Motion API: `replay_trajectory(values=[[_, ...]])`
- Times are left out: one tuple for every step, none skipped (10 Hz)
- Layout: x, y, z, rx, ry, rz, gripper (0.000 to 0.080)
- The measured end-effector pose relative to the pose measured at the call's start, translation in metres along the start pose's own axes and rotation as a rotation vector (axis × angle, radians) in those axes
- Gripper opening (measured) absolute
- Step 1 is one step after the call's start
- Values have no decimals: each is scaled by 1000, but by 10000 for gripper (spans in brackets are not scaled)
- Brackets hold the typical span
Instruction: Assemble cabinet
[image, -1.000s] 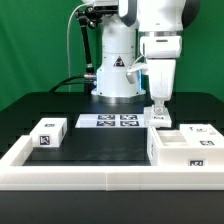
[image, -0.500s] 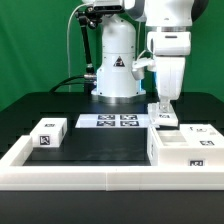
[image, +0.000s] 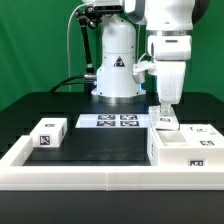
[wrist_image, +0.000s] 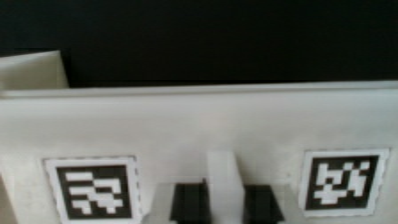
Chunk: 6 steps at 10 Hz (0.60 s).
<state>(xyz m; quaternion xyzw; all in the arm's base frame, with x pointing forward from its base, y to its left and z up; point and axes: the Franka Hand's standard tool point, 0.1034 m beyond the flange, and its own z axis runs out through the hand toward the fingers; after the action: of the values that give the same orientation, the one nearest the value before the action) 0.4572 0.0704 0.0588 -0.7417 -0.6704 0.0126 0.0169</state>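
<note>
Grips a small white drawer block (image: 167, 124) in the closed hand (image: 163, 113), just behind the cabinet shell (image: 185, 150) at the exterior view's right; leaves a second block (image: 47, 133) well apart on the surface (image: 100, 145)

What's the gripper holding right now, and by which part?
Apparently a small white plastic cabinet block with black-and-white tags: the gripper pinches the thin raised rib on its upper side.
</note>
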Motion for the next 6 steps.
replay_trajectory(values=[[-1,2,0,-1,1,2,70],[-1,3,0,-3,1,4,70],[-1,3,0,-3,1,4,70],[-1,3,0,-3,1,4,70],[-1,3,0,-4,2,8,70],[-1,3,0,-5,3,9,70]])
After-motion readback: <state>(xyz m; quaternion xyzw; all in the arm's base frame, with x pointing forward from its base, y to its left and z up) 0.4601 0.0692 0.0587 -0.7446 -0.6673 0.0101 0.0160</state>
